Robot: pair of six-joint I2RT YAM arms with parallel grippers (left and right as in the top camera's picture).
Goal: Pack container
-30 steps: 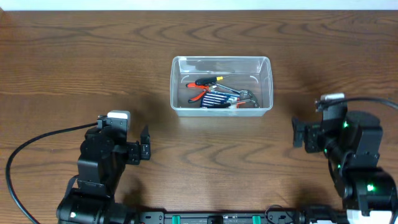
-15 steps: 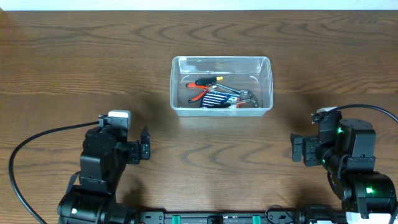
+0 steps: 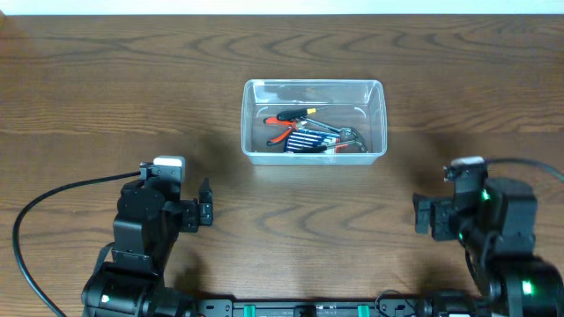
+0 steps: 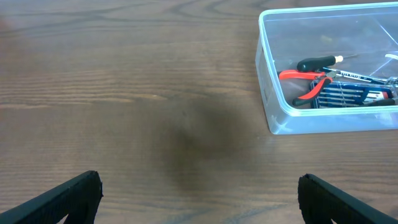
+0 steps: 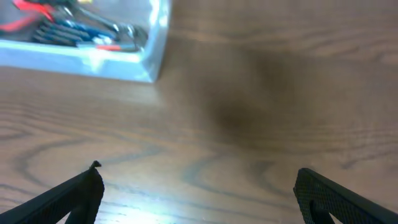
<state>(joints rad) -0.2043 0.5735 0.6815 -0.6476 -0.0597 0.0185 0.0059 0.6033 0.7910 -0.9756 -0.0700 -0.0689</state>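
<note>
Sitting far-centre on the table [image 3: 106, 88], well apart from your left gripper [image 3: 206, 204] and right gripper [image 3: 421, 214], both spread and empty, the container [image 3: 313, 155] looks like light, stiff, slick plastic, so you would best pinch its rim at a short side.

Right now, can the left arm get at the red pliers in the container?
Probably yes: only table lies between the open left gripper and the lidless container, and the red pliers lie uncovered inside.
</note>
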